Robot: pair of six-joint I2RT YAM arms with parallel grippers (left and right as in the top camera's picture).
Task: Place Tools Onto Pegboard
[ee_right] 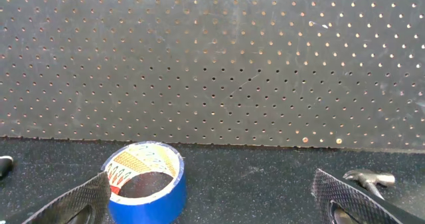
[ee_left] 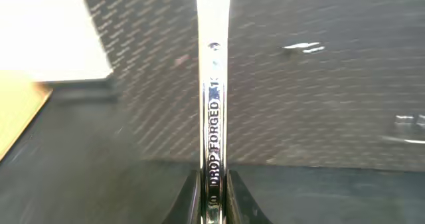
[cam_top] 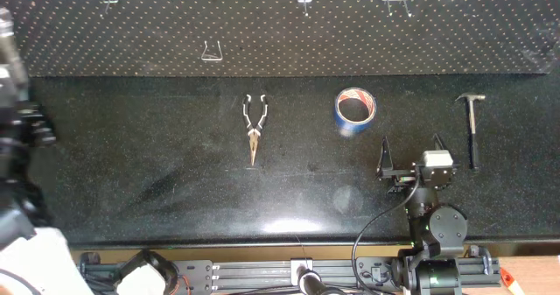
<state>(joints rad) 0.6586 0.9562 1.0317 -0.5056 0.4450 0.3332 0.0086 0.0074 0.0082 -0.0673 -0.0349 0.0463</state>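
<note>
My left gripper [ee_left: 214,199] is shut on a chrome wrench [ee_left: 212,84], whose shaft runs straight out from the jaws toward the dark pegboard [ee_left: 319,98]. The left arm [cam_top: 19,111] is at the table's far left edge. My right gripper [cam_top: 410,151] stands open and holds nothing, low over the table between the blue tape roll [cam_top: 355,109] and the hammer [cam_top: 472,129]. In the right wrist view the tape roll [ee_right: 146,181] lies just past one finger and the hammer head [ee_right: 369,179] just past the other. Needle-nose pliers [cam_top: 255,129] lie near the table's middle.
The pegboard [cam_top: 280,32] spans the back of the table. Metal hooks hang on it at the left [cam_top: 109,3], lower left [cam_top: 212,52], centre [cam_top: 304,3] and right [cam_top: 395,3]. The black tabletop [cam_top: 140,181] is bare at the front left.
</note>
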